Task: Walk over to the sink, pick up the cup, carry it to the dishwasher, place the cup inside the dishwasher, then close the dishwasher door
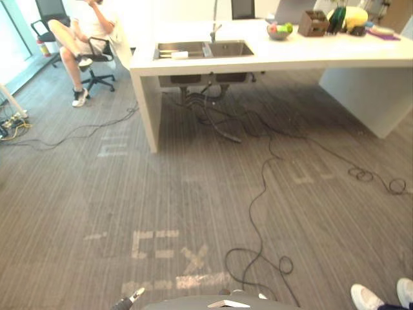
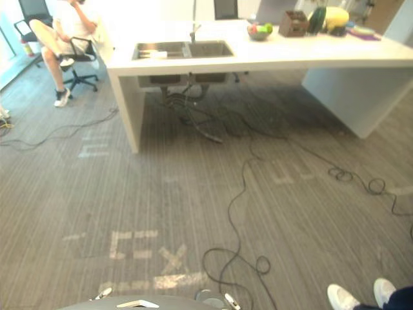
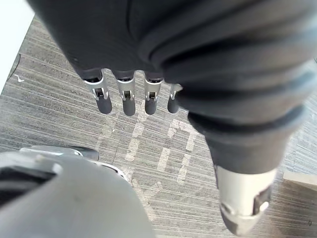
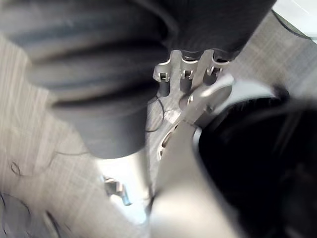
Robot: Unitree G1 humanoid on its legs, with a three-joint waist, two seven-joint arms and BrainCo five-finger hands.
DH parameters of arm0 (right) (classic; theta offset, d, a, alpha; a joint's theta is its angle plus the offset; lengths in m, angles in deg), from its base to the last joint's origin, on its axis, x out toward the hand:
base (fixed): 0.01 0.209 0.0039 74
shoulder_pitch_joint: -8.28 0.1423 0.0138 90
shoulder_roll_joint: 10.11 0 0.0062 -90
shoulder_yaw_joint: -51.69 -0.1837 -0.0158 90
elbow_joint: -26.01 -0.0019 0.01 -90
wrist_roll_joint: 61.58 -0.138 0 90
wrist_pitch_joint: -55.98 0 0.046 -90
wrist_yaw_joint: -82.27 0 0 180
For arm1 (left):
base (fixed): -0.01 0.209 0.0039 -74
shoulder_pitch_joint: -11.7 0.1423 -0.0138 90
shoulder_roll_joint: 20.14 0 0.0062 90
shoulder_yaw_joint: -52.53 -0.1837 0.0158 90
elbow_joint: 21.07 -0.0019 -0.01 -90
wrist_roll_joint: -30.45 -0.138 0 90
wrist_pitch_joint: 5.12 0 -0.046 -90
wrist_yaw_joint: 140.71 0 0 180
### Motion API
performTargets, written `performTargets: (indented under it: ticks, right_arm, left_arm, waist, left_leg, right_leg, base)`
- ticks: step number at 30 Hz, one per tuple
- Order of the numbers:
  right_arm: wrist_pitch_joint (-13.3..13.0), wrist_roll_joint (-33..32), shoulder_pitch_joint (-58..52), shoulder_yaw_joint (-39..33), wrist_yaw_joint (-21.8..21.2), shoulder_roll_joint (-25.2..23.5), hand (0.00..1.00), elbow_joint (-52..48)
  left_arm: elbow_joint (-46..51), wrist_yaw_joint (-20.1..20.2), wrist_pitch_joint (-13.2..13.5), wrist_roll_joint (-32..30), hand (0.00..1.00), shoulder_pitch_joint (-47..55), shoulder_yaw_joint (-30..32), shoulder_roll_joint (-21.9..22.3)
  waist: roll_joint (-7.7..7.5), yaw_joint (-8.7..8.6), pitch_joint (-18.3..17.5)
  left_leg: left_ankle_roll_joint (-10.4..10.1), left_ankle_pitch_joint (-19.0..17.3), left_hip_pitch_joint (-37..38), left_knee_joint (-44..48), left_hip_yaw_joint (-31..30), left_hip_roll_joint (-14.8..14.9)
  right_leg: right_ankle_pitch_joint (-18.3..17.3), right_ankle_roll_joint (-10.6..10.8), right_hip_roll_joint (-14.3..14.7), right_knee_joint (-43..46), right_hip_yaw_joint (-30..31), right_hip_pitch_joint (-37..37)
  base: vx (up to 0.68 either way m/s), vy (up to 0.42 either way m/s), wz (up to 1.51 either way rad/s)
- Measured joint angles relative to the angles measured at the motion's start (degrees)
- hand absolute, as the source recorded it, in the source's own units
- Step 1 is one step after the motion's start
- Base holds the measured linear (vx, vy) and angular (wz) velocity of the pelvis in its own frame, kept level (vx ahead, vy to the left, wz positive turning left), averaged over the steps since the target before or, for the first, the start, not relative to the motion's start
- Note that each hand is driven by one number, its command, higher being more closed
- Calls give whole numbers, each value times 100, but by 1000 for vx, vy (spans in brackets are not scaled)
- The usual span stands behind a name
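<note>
The steel double sink is set in a long white counter far ahead, with a faucet behind it. A small white object lies in the left basin; I cannot tell if it is the cup. My left hand hangs low at my side over the carpet, fingers straight and holding nothing. My right hand hangs by my other side, fingers relaxed and empty.
Black cables trail across the grey carpet from under the sink. White tape marks lie just ahead. A person sits on an office chair at the back left. Another person's white shoes stand at the lower right. A fruit bowl sits on the counter.
</note>
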Motion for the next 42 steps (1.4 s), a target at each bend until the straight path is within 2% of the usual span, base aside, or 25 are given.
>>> performTargets:
  ticks: [2, 4, 9, 13, 15, 19, 21, 24, 27, 28, 31, 38, 40, 41, 42]
  right_arm:
    - [-32, 90, -12, -87, -3, -30, 0, 15]
    - [-70, 304, 14, -86, -29, -25, 0, 17]
    - [-217, 232, 185, -76, -55, -41, 0, 21]
    - [-292, 217, 243, -62, -58, -142, 0, 43]
    - [-301, 257, 243, -45, -58, -181, 0, 50]
    - [-295, 329, 245, -28, -31, -193, 0, 137]
    - [-269, 587, 260, -22, 88, -213, 0, 185]
    - [-244, 907, 260, -20, 91, -197, 0, 187]
    - [-201, 969, 258, -22, 97, -198, 0, 190]
    - [-214, 983, 252, -25, 136, -199, 0, 193]
    - [-283, 1106, 240, -40, 363, -213, 0, 193]
    - [-391, 1194, 245, -84, 739, -248, 0, 192]
    - [-385, 1130, 250, -81, 792, -253, 0, 186]
    - [-391, 1014, 250, -76, 865, -247, 0, 167]
    - [-398, 861, 247, -57, 973, -244, 0, 140]
  left_arm:
    - [10, 386, 34, 228, 0, -43, 14, 79]
    - [14, 907, 5, 481, 0, -65, 11, 78]
    - [13, 1272, -102, 535, 0, -138, 4, -28]
    - [-6, 1346, -180, 530, 0, -170, 7, -113]
    - [-59, 1402, -315, 463, 0, -209, 12, -172]
    - [-227, 1595, -293, -11, 0, -344, 8, -216]
    - [-248, 1602, -207, -219, 0, -366, -25, -208]
    - [-284, 1596, -240, -181, 0, -377, -24, -219]
    - [-353, 1603, -441, 422, 0, -396, -17, -323]
    - [-440, 1589, -439, 752, 0, -395, -7, -345]
    - [-549, 1568, -439, 1212, 0, -390, 32, -378]
    - [-657, 1596, -528, 1604, 0, -392, 211, -379]
    - [-653, 1597, -541, 1574, 0, -403, 183, -376]
    - [-648, 1596, -540, 1493, 0, -434, 114, -374]
    - [-646, 1596, -539, 1407, 0, -497, -43, -398]
  waist:
    - [71, -2, 46]
    - [39, 55, 61]
    - [-40, 112, 101]
    - [-126, 104, 141]
    - [-190, 102, 141]
    - [-224, 95, 132]
    - [-245, 77, 137]
    - [-272, 45, 143]
    - [-304, 1, 147]
    - [-310, 11, 151]
    - [-312, 6, 151]
    - [-311, -10, 159]
    - [-297, -8, 160]
    - [-270, -32, 155]
    - [-262, -44, 158]
  left_leg:
    - [-50, 77, 18, -105, 58, 24]
    - [-6, 118, 114, -189, 60, 35]
    - [55, 170, 162, -286, 18, 49]
    - [151, 233, 199, -376, 16, 35]
    - [158, 247, 243, -394, 22, 33]
    - [160, 256, 293, -450, 50, 23]
    - [159, 255, 316, -456, 98, 23]
    - [156, 252, 378, -460, 152, 27]
    - [157, 249, 383, -463, 203, 31]
    - [163, 242, 386, -471, 283, 41]
    - [166, 222, 432, -469, 411, 64]
    - [169, 199, 577, -461, 462, 113]
    - [184, 190, 530, -458, 458, 115]
    - [224, 160, 454, -439, 454, 133]
    - [257, 135, 404, -426, 460, 99]
  right_leg:
    - [265, 10, 50, -545, -111, 284]
    - [382, 8, 111, -860, -167, 469]
    - [363, 17, 137, -863, -232, 492]
    - [352, 35, 137, -864, -242, 490]
    - [348, 41, 137, -864, -240, 501]
    - [341, 52, 137, -865, -221, 503]
    - [339, 56, 140, -866, -201, 501]
    - [342, 56, 151, -866, -159, 514]
    - [344, 57, 161, -866, -101, 510]
    - [346, 53, 178, -867, -35, 502]
    - [334, 71, 213, -867, 91, 494]
    - [310, 66, 260, -862, 117, 579]
    - [223, 63, 238, -769, 39, 553]
    - [-30, 56, 161, -316, -104, 310]
    - [-395, 120, -52, 475, -239, -73]
  base:
    - [54, 14, 21]
    - [50, 13, 5]
    - [15, 4, 6]
    - [0, 0, 0]
    - [0, 0, 0]
    - [-6, 10, -2]
    - [7, 23, -7]
    - [-5, 16, -7]
    - [-29, 9, -10]
    - [-43, 7, -23]
    - [-23, 1, -24]
    - [-3, -3, -5]
    - [-31, -9, 4]
    - [-32, 5, 3]
    - [0, 0, 0]
